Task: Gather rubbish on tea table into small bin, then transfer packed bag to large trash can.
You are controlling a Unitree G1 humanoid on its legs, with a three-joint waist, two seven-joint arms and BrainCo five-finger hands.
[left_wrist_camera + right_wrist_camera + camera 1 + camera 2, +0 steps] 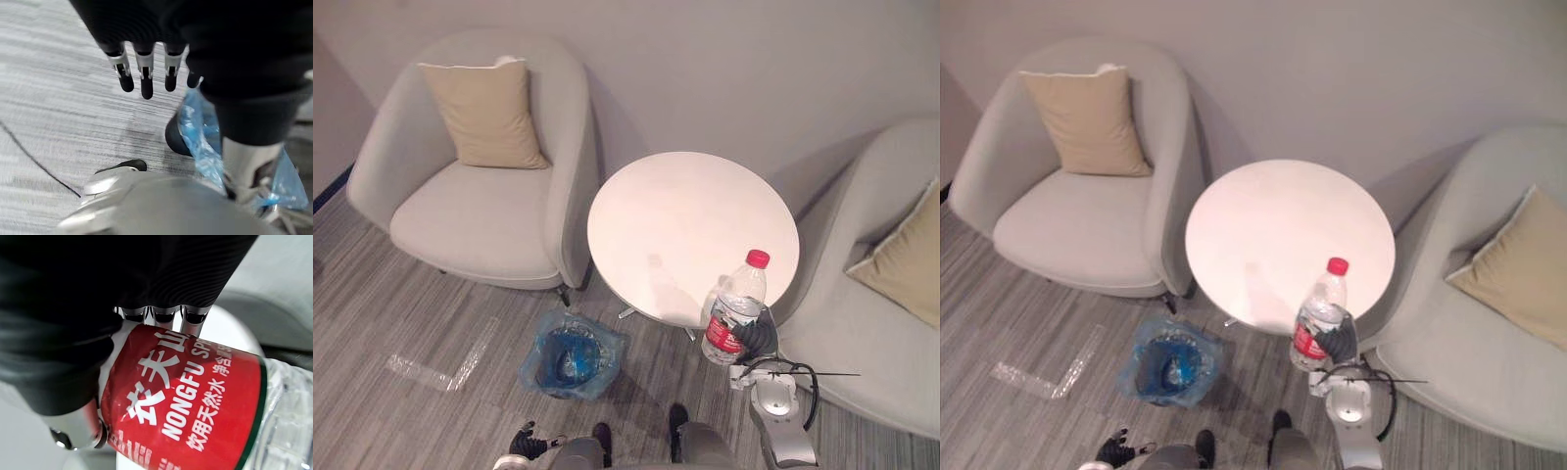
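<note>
Right robot hand (754, 337) curls round the upright water bottle (739, 294) by the tea table (675, 215).

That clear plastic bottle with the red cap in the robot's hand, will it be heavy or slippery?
The clear plastic bottle with a red cap is probably light, though I can't tell its water level. Its smooth red label could slip, but the right hand curls its fingers round it. Being round, it would likely roll if laid down.
</note>
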